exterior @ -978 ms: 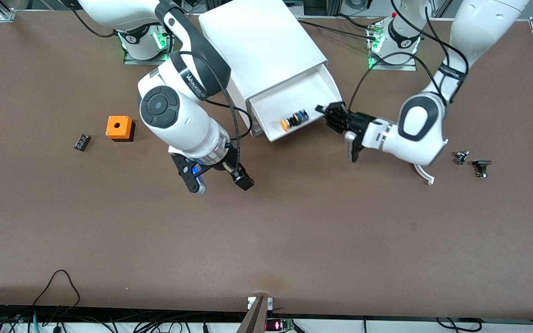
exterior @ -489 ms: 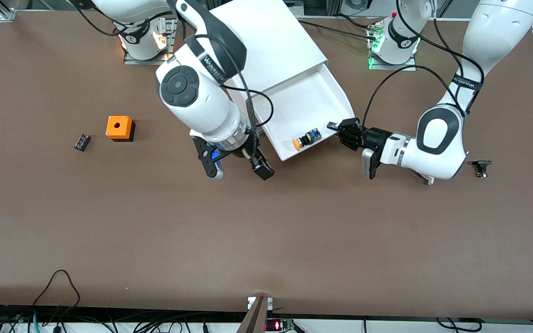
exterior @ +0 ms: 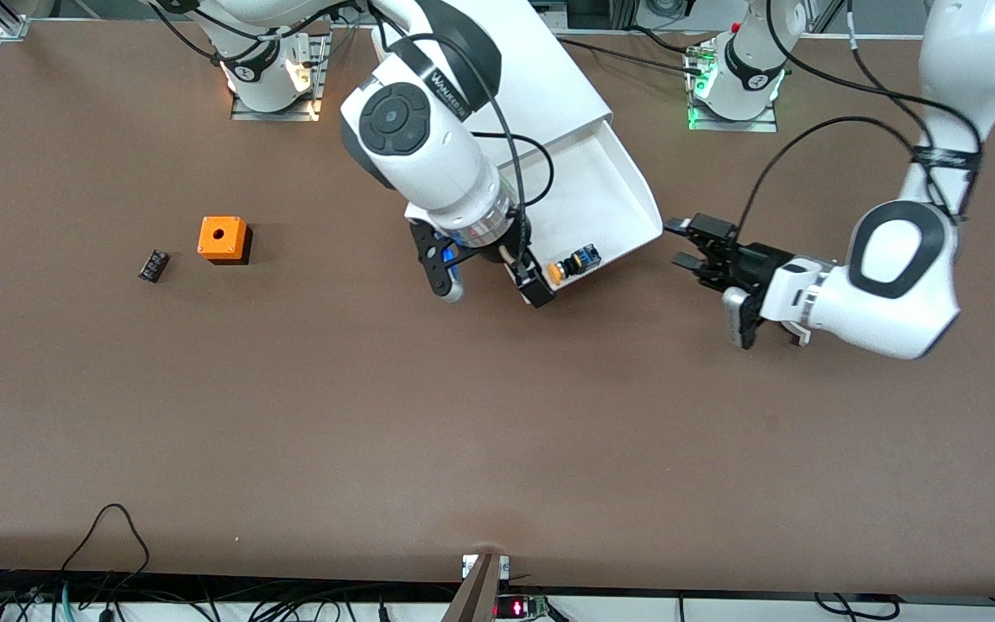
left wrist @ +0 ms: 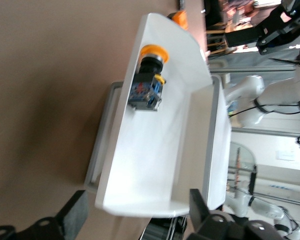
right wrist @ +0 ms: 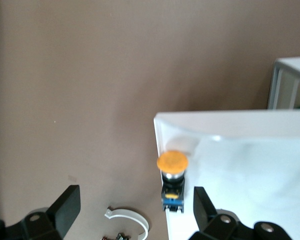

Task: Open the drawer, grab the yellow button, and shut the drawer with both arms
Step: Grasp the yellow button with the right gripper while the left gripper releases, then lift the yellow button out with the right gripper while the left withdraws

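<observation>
I have the drawer (exterior: 588,186) pulled well out of its cabinet (exterior: 497,78), and the button (exterior: 573,262) lies on its side inside, at the front corner nearest the front camera. Its long axis runs along the front wall, orange cap toward the right arm's end of the tabletop, blue end toward the left arm's. My right tool (exterior: 491,281) hangs with fingers wide and empty just at that corner, still well above the cap (clearly the nearer tool). The left tool (exterior: 698,246), also spread and empty, sits just off the drawer's front corner toward the left arm's end.
</observation>
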Motion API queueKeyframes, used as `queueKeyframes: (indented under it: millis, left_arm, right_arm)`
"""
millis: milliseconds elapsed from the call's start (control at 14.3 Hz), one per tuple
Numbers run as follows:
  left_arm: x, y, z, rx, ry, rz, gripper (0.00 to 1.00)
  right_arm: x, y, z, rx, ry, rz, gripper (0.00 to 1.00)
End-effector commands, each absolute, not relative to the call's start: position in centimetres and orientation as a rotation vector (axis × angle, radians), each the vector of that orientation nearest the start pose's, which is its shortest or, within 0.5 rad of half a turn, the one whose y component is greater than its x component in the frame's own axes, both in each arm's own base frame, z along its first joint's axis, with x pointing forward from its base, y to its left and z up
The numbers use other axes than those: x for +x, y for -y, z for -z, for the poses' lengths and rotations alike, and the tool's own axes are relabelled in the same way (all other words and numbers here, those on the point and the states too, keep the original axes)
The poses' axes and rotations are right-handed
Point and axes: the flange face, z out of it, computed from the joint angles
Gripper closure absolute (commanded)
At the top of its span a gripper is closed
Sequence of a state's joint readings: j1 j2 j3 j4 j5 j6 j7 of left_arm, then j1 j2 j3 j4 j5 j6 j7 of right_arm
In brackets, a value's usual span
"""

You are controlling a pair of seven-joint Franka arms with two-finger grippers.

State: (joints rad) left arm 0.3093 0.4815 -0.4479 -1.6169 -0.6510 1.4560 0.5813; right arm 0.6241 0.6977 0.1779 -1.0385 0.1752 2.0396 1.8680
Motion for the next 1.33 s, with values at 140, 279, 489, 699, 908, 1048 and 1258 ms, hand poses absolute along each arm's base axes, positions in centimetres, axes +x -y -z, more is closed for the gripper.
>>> queueKeyframes:
  millis: [140, 279, 489, 699, 908, 1048, 1258]
  left_arm:
    - [61.7, 8.5, -46.4, 2.474, 0.742, 0.451, 0.00]
    - [61.8, 7.4, -49.1, 2.691, 0.789, 0.443, 0.00]
    - [62.4, 5.5, -52.3, 2.942, 0.835, 0.404, 0.00]
    - [65.4, 4.4, -56.8, 3.064, 0.840, 0.086, 0.00]
    - [68.3, 4.1, -57.5, 3.078, 0.827, -0.223, 0.00]
    - [68.5, 4.4, -57.1, 3.103, 0.680, -0.227, 0.00]
    - [68.1, 4.4, -57.2, 3.129, 0.475, -0.201, 0.00]
  right_arm:
    - [53.6, -57.6, -44.1, -2.278, -1.568, -0.334, 0.00]
    - [52.5, -58.8, -42.9, -2.295, -1.577, -0.338, 0.00]
    - [52.3, -59.6, -41.2, -2.282, -1.600, -0.349, 0.00]
    - [52.1, -60.0, -39.8, -2.286, -1.615, -0.361, 0.00]
    - [52.1, -60.1, -38.4, -2.296, -1.622, -0.374, 0.11]
    - [52.0, -60.2, -38.4, -2.299, -1.620, -0.384, 0.57]
    - [51.8, -60.1, -38.9, -2.309, -1.618, -0.395, 1.00]
